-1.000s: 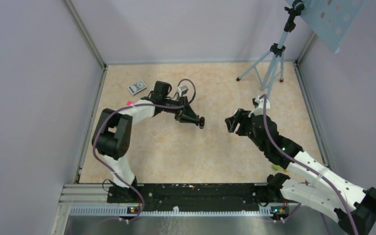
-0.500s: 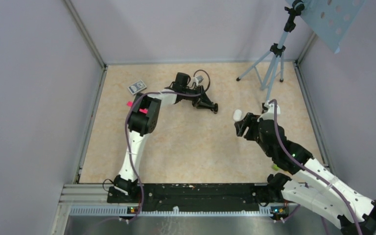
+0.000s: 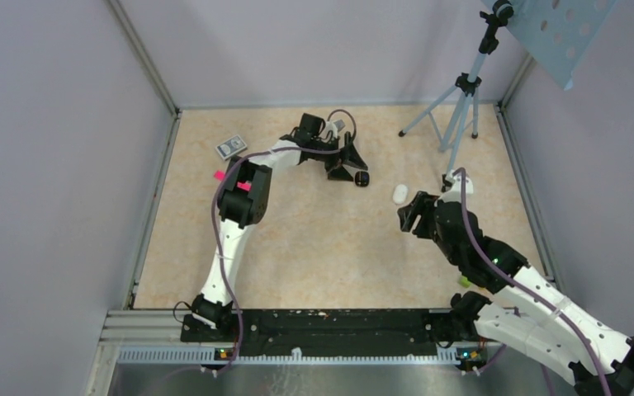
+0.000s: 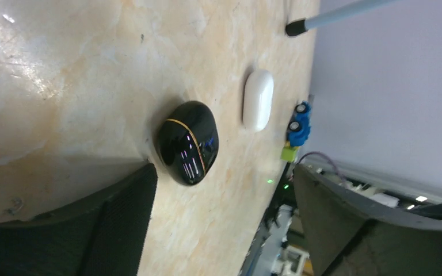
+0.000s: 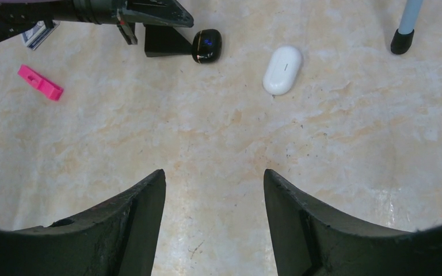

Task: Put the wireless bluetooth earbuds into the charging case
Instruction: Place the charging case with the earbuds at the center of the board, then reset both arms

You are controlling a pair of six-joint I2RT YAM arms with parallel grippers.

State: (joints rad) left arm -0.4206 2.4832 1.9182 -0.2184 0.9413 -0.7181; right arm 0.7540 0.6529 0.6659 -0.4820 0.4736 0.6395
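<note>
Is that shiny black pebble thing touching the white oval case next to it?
Apart. The right wrist view shows a plain gap between the black pebble and the white case.

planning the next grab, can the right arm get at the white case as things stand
Probably yes: the charging case lies on bare table just ahead of the open right gripper, nothing between them; the black case sits off to one side.

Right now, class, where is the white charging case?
Top view: the white charging case lies on the table, right of centre, just beyond the right gripper, a black oval pod on its left.
</note>
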